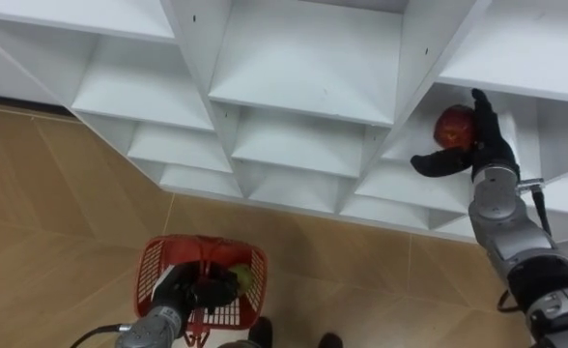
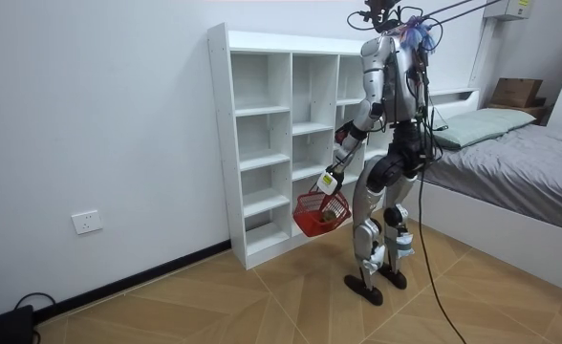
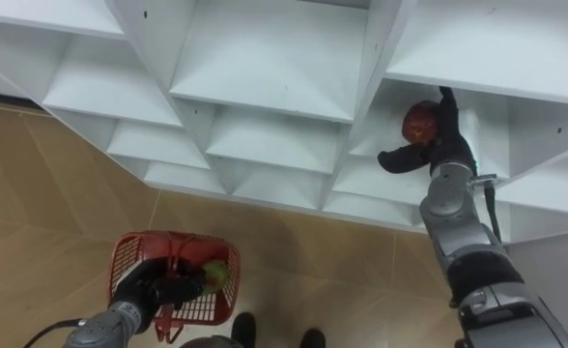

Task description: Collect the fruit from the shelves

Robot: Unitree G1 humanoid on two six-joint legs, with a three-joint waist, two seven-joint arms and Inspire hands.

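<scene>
Left hand (image 1: 183,288): low at the left, fingers curled round the handle of the red basket (image 1: 155,263); basket hangs over the wooden floor (image 1: 52,193)
Basket contents: one green fruit (image 1: 241,278) at its right side
Closet (image 1: 303,68): white, open compartments; robot stands facing it
Red apple (image 1: 454,127): in a compartment of the right column
Right hand (image 1: 484,145): reached into that compartment; fingers straight up along the apple's right side, thumb spread beneath it; not closed round it
</scene>
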